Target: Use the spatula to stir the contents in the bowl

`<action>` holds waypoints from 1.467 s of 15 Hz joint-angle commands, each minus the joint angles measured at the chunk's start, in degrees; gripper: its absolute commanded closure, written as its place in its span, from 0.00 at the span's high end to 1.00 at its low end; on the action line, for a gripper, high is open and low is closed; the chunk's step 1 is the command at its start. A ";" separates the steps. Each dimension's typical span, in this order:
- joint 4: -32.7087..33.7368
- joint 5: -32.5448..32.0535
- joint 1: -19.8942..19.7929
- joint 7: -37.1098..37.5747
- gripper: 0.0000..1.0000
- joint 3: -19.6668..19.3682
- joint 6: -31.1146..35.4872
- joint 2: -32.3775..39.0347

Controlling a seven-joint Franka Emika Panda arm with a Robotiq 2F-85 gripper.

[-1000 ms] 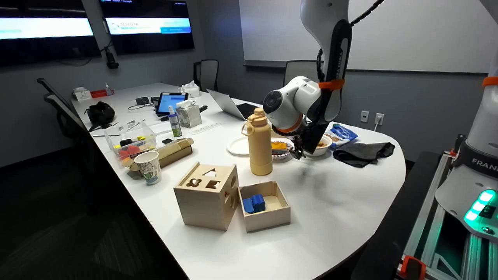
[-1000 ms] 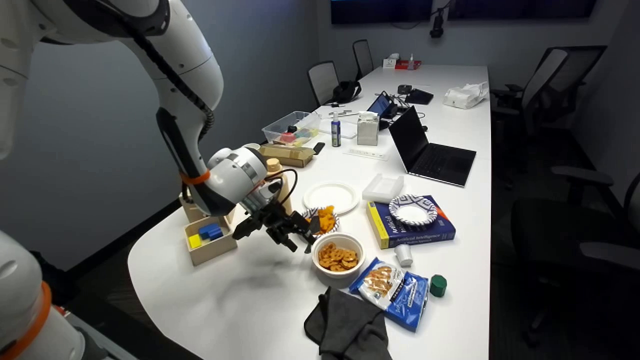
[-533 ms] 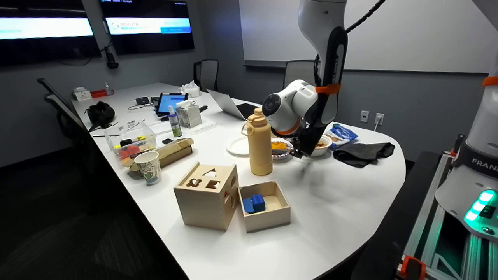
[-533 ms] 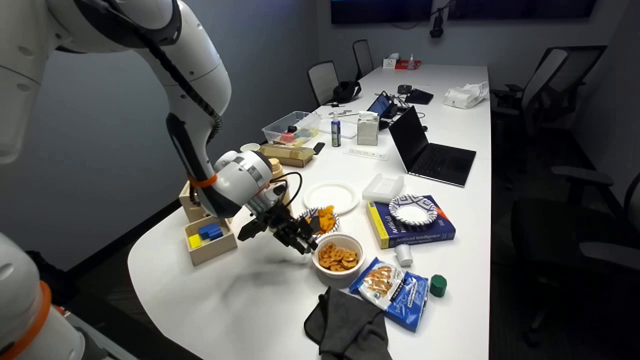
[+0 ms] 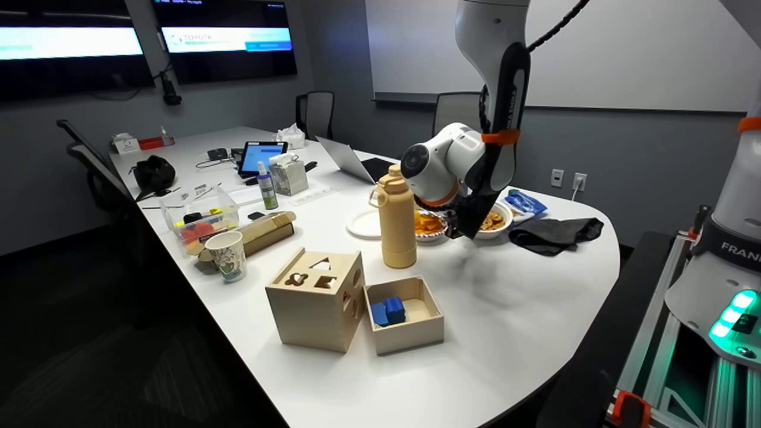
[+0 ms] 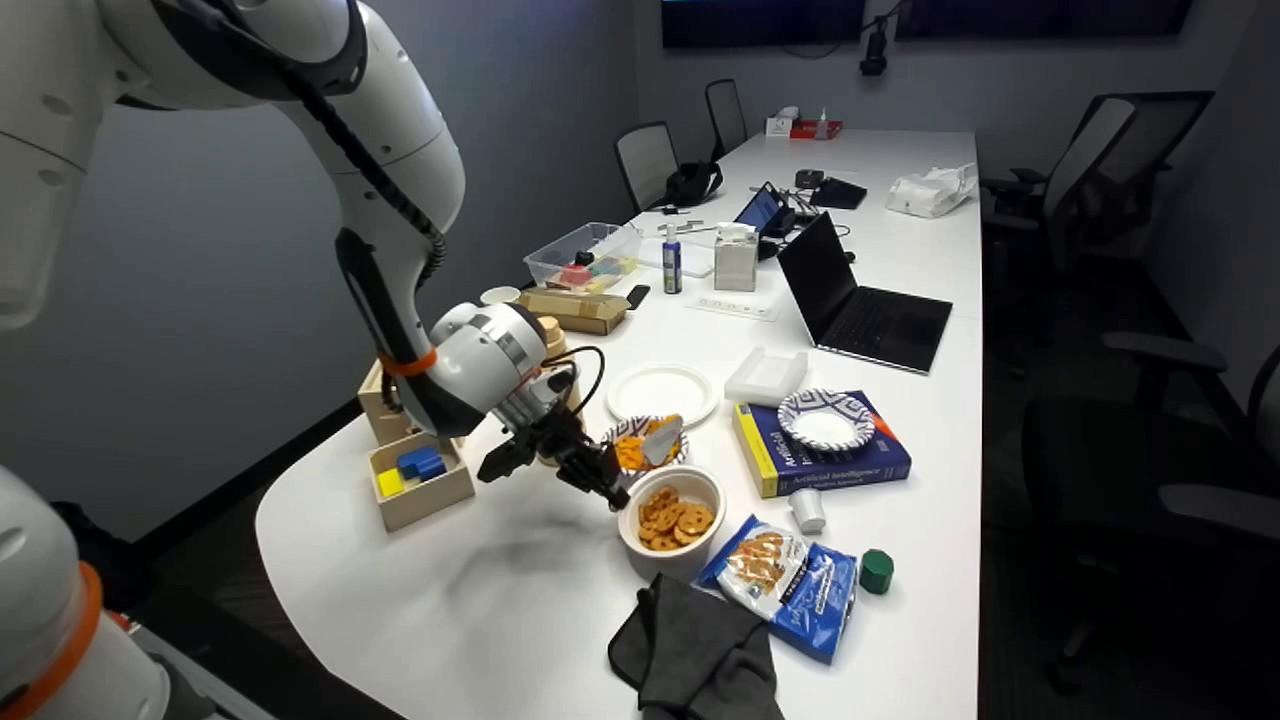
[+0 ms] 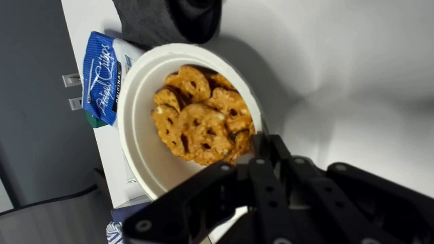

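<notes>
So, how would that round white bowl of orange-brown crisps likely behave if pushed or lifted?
The round white bowl is probably light for its size: the orange-brown crisps inside look thin and pierced. It may tip, since the black pincer sits at one side of its rim. The loosely heaped crisps could slide or spill.

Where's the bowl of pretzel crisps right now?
In an exterior view, the white bowl shows right of the gripper, below the orange-filled patterned bowl and left of the blue bag.

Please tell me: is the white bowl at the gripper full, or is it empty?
Neither; it is partly filled. In the wrist view, pretzel crisps lie in the white bowl, with bare inner wall showing.
</notes>
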 commanded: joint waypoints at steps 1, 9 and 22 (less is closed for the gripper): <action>-0.57 -2.33 -0.74 2.92 0.01 0.73 -1.38 -0.88; -2.92 0.42 -0.82 1.21 0.01 2.09 -5.26 -5.01; -0.19 10.94 -0.93 -2.38 0.01 4.67 -14.55 -4.49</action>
